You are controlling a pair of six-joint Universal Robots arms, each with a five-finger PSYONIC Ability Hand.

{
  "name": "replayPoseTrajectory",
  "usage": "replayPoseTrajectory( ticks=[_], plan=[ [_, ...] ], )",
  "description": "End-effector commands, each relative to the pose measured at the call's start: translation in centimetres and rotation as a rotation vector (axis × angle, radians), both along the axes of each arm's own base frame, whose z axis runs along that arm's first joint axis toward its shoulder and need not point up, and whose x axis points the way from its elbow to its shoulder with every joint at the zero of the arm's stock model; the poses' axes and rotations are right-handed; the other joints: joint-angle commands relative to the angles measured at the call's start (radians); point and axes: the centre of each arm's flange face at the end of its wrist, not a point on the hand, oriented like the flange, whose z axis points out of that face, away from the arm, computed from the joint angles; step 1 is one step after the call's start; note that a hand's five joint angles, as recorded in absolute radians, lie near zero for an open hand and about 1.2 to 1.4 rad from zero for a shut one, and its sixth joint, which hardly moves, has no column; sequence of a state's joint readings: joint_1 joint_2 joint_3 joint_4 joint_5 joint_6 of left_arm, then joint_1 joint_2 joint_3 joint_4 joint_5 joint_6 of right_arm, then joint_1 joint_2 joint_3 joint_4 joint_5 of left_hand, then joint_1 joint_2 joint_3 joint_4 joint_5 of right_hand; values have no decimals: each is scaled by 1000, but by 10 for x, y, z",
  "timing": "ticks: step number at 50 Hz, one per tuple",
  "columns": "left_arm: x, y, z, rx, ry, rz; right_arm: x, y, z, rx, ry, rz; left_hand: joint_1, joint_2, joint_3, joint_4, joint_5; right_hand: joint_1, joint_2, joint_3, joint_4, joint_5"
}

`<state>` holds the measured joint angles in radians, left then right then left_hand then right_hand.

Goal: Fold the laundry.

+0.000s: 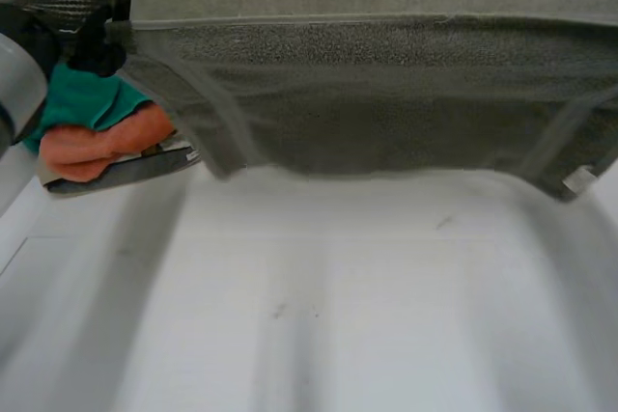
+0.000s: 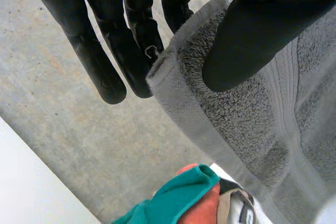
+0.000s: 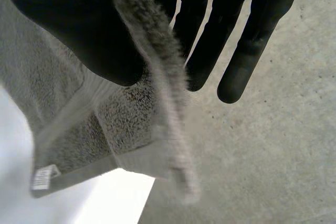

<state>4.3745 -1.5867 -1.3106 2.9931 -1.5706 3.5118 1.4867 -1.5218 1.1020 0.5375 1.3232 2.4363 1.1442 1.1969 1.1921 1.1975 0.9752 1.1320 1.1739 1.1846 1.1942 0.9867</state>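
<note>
Grey terry towel (image 1: 386, 94): one, held up over the far part of the white table (image 1: 338, 315) and stretched wide between my two hands. The top edge is taut and level and the lower edge hangs loose. I cannot tell whether that edge touches the tabletop. A flat woven band crosses the towel near each end.

My left hand (image 1: 68, 7): at the towel's upper corner on my left. In the left wrist view my thumb (image 2: 262, 30) lies across the front of the cloth. My straight fingers (image 2: 105, 56) sit behind the hemmed corner, so the corner is pinched between them.

My right hand (image 3: 231, 40): at the towel's other end, near its top edge. In the right wrist view the thumb presses one face of the cloth and the fingers stand straight on the other side of the turned edge, with the towel nipped between. A small white label (image 3: 44, 177) is sewn at the lower hem below this hand.

Teal cloth (image 1: 92, 103) and orange cloth (image 1: 106, 142): bunched together at the table's left side, just below my left hand. The orange lies under the teal, and a pale piece (image 1: 145, 166) lies beneath both.

Concrete floor (image 2: 63, 108): grey, beyond the table's edge.
</note>
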Motion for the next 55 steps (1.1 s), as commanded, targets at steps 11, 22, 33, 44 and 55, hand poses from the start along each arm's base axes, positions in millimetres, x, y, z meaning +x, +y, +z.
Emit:
replayPoseTrajectory(
  ticks=[11, 22, 33, 44, 55],
  plan=[
    [-43, -81, -116, 174, -262, -29, 10, -75, -106, 205, 91, 8, 252, 199, 204, 199, 247, 264, 222, 212, 202, 235],
    [-70, -157, -18, -577, -81, 106, 52, -134, -11, -737, -41, -69, 252, 199, 204, 199, 247, 264, 222, 212, 202, 235],
    [-65, -145, -17, -567, 24, 72, 83, -117, -19, -730, -107, 10, 252, 199, 204, 199, 247, 264, 222, 212, 202, 235],
    [-58, -114, -118, -229, -35, 6, 81, -114, -143, -241, -71, 31, 252, 199, 204, 199, 247, 264, 222, 212, 202, 235],
    [-36, -51, -184, 178, -205, -26, 73, -85, -215, 126, 21, 33, 252, 199, 204, 199, 247, 264, 222, 212, 202, 235]
  ],
)
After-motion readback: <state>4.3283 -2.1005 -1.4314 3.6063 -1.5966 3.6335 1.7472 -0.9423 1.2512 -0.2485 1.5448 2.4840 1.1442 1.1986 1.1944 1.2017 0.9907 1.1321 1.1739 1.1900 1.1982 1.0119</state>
